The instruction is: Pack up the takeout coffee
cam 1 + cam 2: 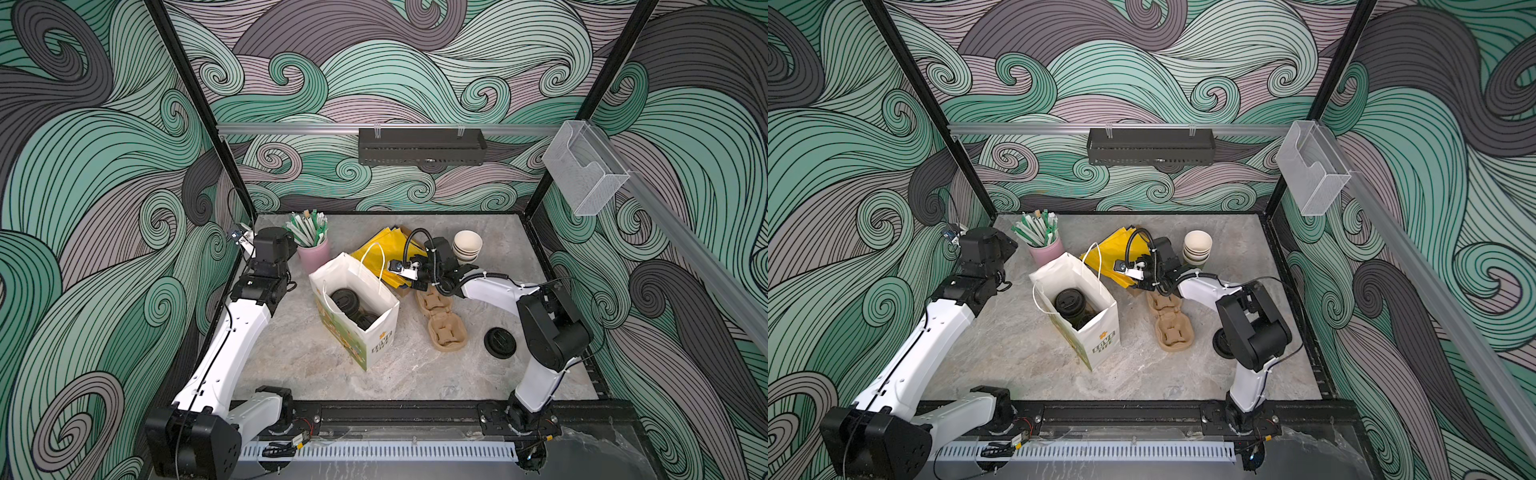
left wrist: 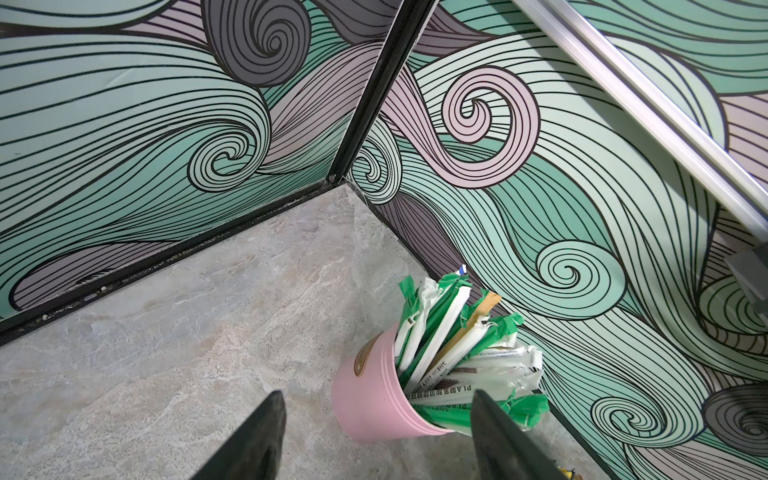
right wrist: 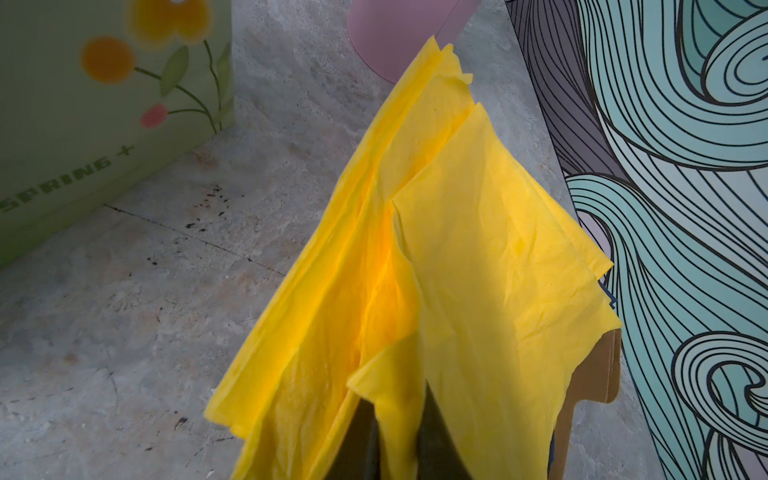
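Far left of the paper bag (image 1: 376, 332), your left arm (image 1: 245, 328) reached toward the rear corner of the bench (image 1: 291, 361). The left jaws stood wide with nothing between them. In the left wrist view their dark fingertips (image 2: 253, 444) hung apart above bare stone, one of them in front of the rim of the pink cup (image 2: 365, 399). That cup, stuffed with wrapped straws (image 1: 309, 232), sat just behind the bag's left rear corner.

The bag stood upright and open near the middle of the bench, its white handles loose at the mouth. The takeout coffee (image 1: 1070, 303) sat inside it, black sip lid facing up. The bag's walls hid most of the cup below the lid.

Behind the bag and to its right lay the yellow sheets (image 1: 380, 245), a folded pile on a piece of brown cardboard (image 3: 594, 374). Your right arm (image 1: 494, 291) reached in over them from the right. The right jaws were drawn narrow and pinched a fold of the yellow sheets between their fingertips (image 3: 357, 440), as the right wrist view showed.

Just right of the bag a brown pulp cup carrier (image 1: 442, 328) lay flat on the bench. Farther back on that side stood the stack of lidless cups (image 1: 467, 247), cream insides showing. Well to the right of the bag, beyond the carrier, a loose black lid (image 1: 500, 343) rested on the stone.
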You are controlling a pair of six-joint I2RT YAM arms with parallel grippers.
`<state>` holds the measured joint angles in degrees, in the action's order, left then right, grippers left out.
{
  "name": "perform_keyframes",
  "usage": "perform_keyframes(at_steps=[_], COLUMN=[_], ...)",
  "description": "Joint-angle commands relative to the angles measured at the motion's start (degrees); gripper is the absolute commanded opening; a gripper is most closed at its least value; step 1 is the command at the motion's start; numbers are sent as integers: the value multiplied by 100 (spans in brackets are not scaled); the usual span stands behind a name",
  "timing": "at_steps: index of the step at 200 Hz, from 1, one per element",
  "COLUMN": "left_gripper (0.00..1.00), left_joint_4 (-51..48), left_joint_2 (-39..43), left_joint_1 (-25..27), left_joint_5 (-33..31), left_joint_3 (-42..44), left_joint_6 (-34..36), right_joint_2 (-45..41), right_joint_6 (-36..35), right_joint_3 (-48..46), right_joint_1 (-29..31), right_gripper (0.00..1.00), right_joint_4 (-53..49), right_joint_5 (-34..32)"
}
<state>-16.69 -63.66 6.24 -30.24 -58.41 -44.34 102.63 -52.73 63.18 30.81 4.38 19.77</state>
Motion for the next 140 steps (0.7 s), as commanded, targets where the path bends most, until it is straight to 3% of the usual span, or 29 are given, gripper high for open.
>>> perform_keyframes(at_steps=[1,21,59,96,140], left_gripper=[72,72,72,71,71], left_joint_4=[25,51,347,532,-263], left_joint_2=[54,64,1,-493,-1460], left_joint_1=[-61,-59,-55,39,971], left_joint_5=[-122,-115,130,1552,3187], left_joint_3=[-190,-293,-715,-1755,-3541], left_joint_6=[223,489,1460,2864,5199], right_joint_2=[-225,-411,-973,-1422,-1964], right_joint_6=[159,236,685,748,389], right_joint_3=[91,119,349,850,1682], right_joint_1=[11,-26,-66,-179,-251], right_gripper=[6,0,0,0,0], right_joint_4=[94,-69,-171,-643,-1569], right_joint_5=[185,220,52,-198,-390])
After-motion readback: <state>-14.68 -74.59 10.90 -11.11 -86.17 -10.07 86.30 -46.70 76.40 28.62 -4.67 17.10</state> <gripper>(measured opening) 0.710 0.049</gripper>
